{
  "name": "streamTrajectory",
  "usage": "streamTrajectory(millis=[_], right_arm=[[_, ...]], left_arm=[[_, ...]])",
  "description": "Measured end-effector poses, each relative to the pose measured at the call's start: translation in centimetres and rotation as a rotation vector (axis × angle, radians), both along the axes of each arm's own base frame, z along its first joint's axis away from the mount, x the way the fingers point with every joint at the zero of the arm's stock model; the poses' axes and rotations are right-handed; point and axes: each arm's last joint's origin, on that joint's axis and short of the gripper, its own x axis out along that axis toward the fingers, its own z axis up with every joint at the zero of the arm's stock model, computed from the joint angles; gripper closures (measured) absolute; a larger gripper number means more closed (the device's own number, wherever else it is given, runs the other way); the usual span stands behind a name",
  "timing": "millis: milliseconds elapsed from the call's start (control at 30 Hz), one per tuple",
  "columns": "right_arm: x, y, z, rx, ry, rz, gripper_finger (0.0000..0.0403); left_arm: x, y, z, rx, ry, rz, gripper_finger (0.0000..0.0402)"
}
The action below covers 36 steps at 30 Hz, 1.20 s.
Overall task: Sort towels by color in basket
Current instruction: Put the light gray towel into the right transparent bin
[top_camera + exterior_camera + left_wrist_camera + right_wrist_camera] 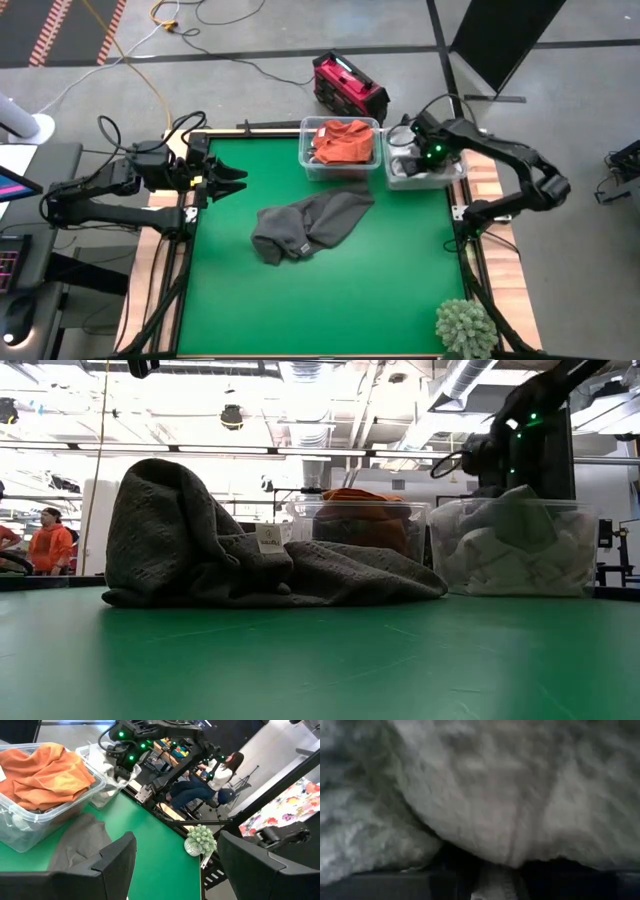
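Observation:
A dark grey towel point(310, 225) point(200, 540) point(80, 845) lies crumpled on the green table, a small label showing on its fold. A rust-orange towel point(342, 142) point(45, 767) fills the left clear bin point(305, 165). Light grey and white towels point(405, 165) point(500, 550) fill the right clear bin point(455, 175). My right gripper point(415, 150) reaches down into that bin from the right, and pale cloth point(495, 795) fills its wrist view. My left gripper point(232, 180) point(177, 865) hovers open near the table's left edge, pointing toward the dark grey towel.
A green spiky plant ball point(465, 325) point(200, 840) sits at the table's near right corner. A red case point(348, 85) lies on the floor beyond the bins. Bare green table lies near of the dark grey towel. People show in the room behind.

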Motion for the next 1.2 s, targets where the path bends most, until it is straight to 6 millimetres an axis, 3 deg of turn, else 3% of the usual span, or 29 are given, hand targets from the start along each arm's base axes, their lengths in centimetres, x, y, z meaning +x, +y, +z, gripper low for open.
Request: streamTrajectory(millis=[167, 567, 800, 1000, 1200], right_arm=[[0.6, -0.9, -1.2, 0.041, 0.067, 0.007, 0.0231], [-0.8, -0.6, 7.8, -0.024, 0.018, -0.051, 0.0231], [-0.5, -1.6, 11.3, -0.239, -0.145, -0.086, 0.0231], [1.5, -4.0, 9.0, -0.211, -0.142, -0.061, 0.0235], [4.8, -7.4, 3.5, -0.114, -0.095, -0.015, 0.0244]], left_arm=[[0.0, 0.0, 0.0, -0.008, -0.001, 0.001, 0.0136], [0.0, -0.1, 0.0, -0.007, -0.001, -0.014, 0.0136], [0.0, -0.1, 0.0, -0.008, -0.001, -0.024, 0.0136], [0.0, -0.1, 0.0, -0.008, -0.001, -0.024, 0.0136], [0.1, -0.1, 0.0, -0.024, 0.0, -0.022, 0.0136]])
